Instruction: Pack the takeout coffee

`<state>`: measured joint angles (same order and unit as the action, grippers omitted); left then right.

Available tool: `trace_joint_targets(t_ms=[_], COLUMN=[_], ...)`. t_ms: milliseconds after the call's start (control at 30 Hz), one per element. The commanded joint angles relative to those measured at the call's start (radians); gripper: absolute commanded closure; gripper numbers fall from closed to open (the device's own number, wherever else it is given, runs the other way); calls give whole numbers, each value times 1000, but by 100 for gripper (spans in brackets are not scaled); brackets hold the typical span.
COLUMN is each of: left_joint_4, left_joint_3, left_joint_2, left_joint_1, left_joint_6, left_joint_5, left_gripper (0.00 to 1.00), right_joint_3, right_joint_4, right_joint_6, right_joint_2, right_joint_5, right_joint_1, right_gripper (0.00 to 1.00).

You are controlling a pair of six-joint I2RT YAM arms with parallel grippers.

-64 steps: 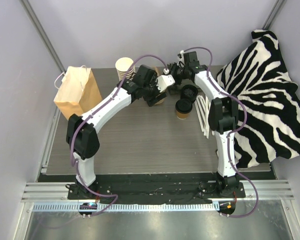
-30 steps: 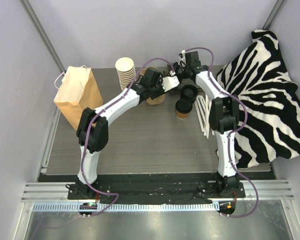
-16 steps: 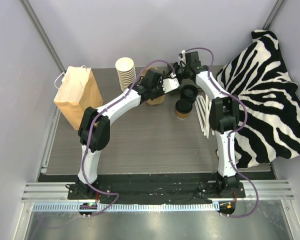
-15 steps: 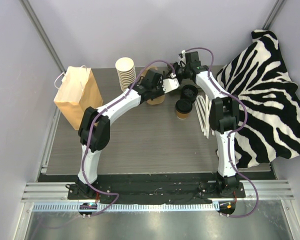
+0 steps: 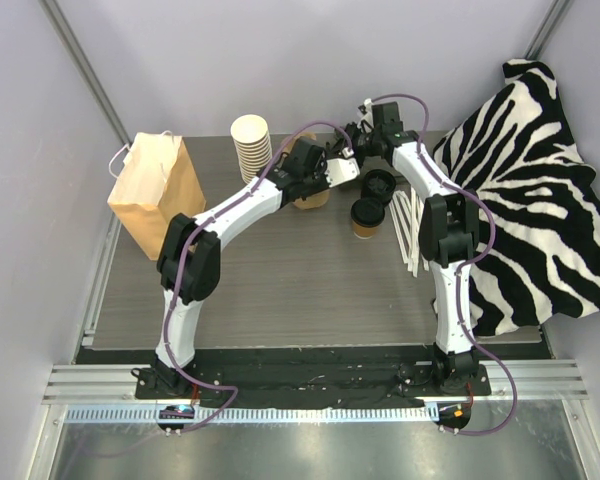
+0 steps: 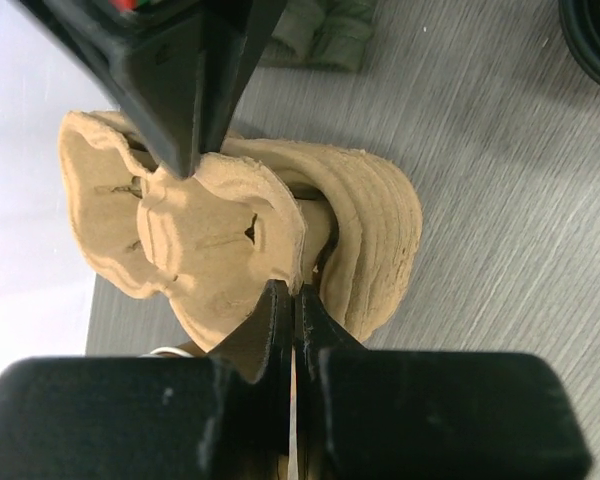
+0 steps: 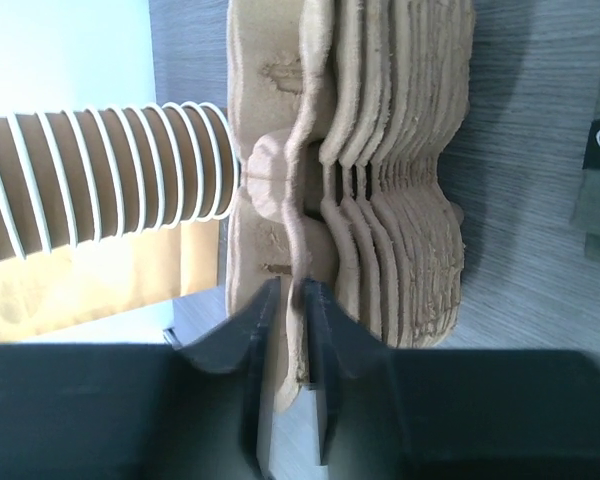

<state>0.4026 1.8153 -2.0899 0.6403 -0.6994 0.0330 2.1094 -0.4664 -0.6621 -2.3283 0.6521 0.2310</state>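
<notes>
The takeout coffee (image 5: 365, 216), a small brown cup with a black lid, stands on the table right of centre, and neither gripper touches it. Both grippers are at a stack of brown pulp cup carriers (image 5: 311, 197) at the back. My left gripper (image 6: 292, 292) is shut on the rim of the top carrier (image 6: 205, 235), which leans away from the stack (image 6: 375, 240). My right gripper (image 7: 295, 290) straddles the same carrier's opposite rim (image 7: 298, 215) with its jaws a little apart and a gap on one side. Its fingers (image 6: 180, 90) show in the left wrist view.
A tall stack of lidless cups (image 5: 251, 142) stands left of the carriers. A brown paper bag (image 5: 155, 185) stands at the left. A loose black lid (image 5: 380, 183) and white straws (image 5: 408, 232) lie right of the coffee. A zebra cloth (image 5: 530, 180) covers the right side.
My left gripper has closed onto the top carrier's rim. My right gripper's jaws have parted slightly. My left arm has moved down and sideways; my right arm has barely moved.
</notes>
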Motion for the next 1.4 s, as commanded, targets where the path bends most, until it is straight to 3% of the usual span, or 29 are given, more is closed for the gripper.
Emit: trace_joint_targets(t_ms=[0, 167, 467, 800, 933, 1100, 1367], left_joint_4=[-24, -51, -157, -196, -197, -208, -212], left_joint_3=[42, 33, 2, 6, -2, -34, -76], left_joint_2=[65, 96, 142, 146, 149, 160, 171], left_joint_1=[-7, -7, -8, -8, -8, -8, -8], left_joint_6=[-47, -90, -156, -198, -201, -199, -180], left_joint_5=[5, 25, 62, 70, 73, 74, 61], left_gripper=[100, 100, 100, 100, 100, 100, 100], right_joint_3=[58, 83, 83, 52, 12, -25, -2], right_joint_4=[37, 34, 34, 32, 28, 12, 20], right_joint_6=[28, 55, 62, 76, 79, 99, 81], right_joint_2=[60, 80, 86, 99, 106, 116, 129], right_joint_5=[35, 21, 21, 23, 20, 20, 63], right_joint_1=[-9, -15, -19, -25, -25, -27, -30], right_gripper=[70, 56, 55, 59, 70, 75, 56])
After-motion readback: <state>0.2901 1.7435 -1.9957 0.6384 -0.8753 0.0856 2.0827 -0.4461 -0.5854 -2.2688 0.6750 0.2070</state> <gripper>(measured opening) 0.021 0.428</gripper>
